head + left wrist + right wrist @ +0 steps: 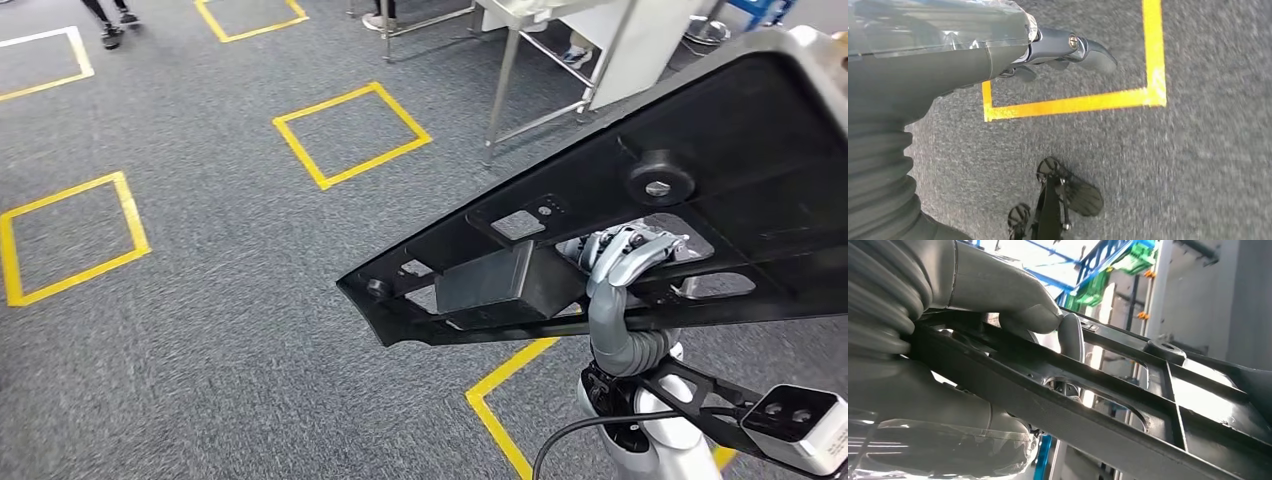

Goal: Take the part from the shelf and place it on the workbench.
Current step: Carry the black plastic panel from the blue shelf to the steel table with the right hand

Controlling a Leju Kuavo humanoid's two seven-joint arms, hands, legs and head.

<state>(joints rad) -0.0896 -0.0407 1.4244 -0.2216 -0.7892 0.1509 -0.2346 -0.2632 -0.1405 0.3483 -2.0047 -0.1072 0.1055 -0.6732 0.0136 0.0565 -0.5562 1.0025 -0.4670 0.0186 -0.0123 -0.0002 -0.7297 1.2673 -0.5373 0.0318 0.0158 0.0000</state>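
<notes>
The part (720, 190) is a large black plastic panel with ribs, cut-outs and a round boss, held up in the air and tilted across the right of the head view. My right hand (622, 262) grips it from below through one of its openings. In the right wrist view the grey thumb (1018, 302) presses on a rib of the panel (1178, 410), and fingertips show past the rib, meeting the thumb. My left hand (1063, 50) hangs over the grey carpet, holding nothing, its fingers loosely extended.
A metal-legged table frame (505, 75) stands ahead at the top centre. Yellow tape squares (350, 132) mark the grey carpet, one corner under my left hand (1073, 104). A person's feet (112, 28) stand at the far upper left.
</notes>
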